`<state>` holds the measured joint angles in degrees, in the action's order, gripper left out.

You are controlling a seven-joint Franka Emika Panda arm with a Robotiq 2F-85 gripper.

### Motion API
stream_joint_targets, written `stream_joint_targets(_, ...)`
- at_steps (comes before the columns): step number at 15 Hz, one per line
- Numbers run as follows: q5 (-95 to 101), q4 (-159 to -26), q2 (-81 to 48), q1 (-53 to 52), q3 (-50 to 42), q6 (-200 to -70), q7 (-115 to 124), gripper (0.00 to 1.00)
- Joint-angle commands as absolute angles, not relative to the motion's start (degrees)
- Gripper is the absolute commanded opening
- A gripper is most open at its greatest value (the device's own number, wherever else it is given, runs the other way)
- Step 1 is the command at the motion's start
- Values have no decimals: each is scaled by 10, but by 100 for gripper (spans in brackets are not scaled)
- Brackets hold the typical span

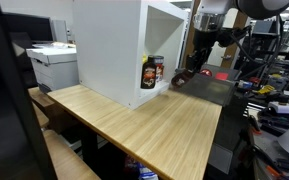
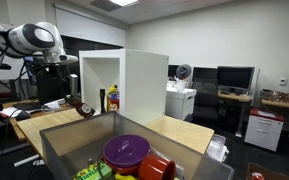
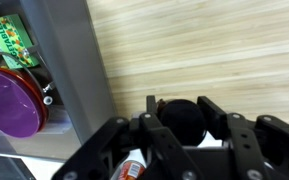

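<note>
In the wrist view my gripper is shut on a round black-topped bottle, its two fingers pressing on either side of the dark cap. A white and red label shows below the jaws at the lower left. In both exterior views the gripper hangs just above the wooden table, beside the open front of a white cabinet. The held bottle looks dark and reddish. Two jars stand inside the cabinet, and a yellow bottle shows there too.
A grey bin holds a purple bowl, a red item and green packets. A white box stands behind the table. Desks with monitors line the far wall.
</note>
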<state>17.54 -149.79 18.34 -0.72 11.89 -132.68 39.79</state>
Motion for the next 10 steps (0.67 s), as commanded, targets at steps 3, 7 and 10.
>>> stream_joint_targets(3, 189, -1478, 189, -15, 132, -1346, 381, 20)
stream_joint_targets(7, 201, -1464, 178, -17, 137, -1357, 380, 20)
stream_joint_targets(10, 198, -1456, 166, -16, 135, -1368, 371, 20)
